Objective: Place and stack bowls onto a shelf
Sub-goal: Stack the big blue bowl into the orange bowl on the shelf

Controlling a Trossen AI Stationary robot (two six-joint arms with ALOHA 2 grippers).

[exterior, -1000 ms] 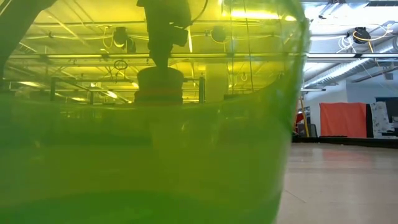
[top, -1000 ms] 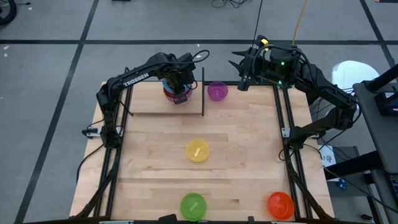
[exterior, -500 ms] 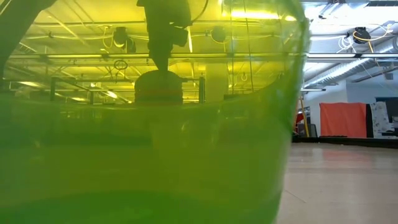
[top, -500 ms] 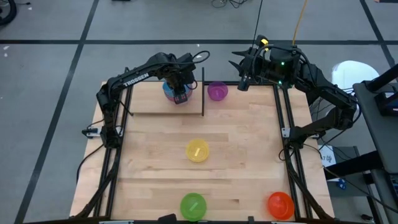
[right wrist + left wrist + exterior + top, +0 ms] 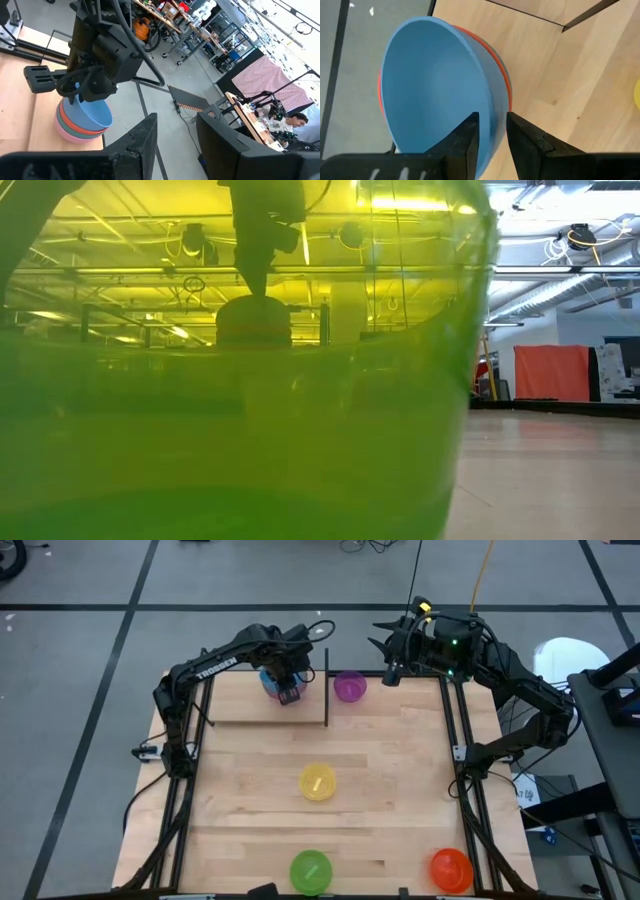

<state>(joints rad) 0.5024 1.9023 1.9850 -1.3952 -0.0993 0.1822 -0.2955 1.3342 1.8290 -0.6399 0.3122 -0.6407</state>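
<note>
A stack of bowls [image 5: 272, 680] stands on the shelf [image 5: 240, 708] near the table's far edge, just left of the shelf's black upright rod [image 5: 327, 690]. The right wrist view shows the stack [image 5: 80, 127] with pink at the bottom and the blue bowl [image 5: 435, 85] on top, nested in a red bowl [image 5: 506, 85]. My left gripper [image 5: 290, 693] is above the stack, open around the blue bowl's rim. My right gripper [image 5: 388, 670] waits open beyond the table's far edge, just right of the middle. The purple bowl [image 5: 349, 686] sits on the tabletop right of the rod. My left gripper [image 5: 492, 120] straddles the blue bowl's rim [image 5: 492, 106], on the side nearest the table's near edge. One finger [image 5: 470, 132] is inside the bowl and one [image 5: 520, 132] outside, coming from above and pointing down. The bowl sits nested on the stack, slightly tilted.
The yellow bowl [image 5: 318, 782] lies at mid-table, and the green bowl [image 5: 310, 870] and orange bowl [image 5: 451, 868] sit at the near edge. The green bowl [image 5: 230, 430] fills most of the low view. Bare tabletop lies between these bowls.
My left gripper has hardly moved, and has opened wider around the blue bowl's rim. The blue bowl has sunk into the red bowl below it, and the stack now stands lower.
</note>
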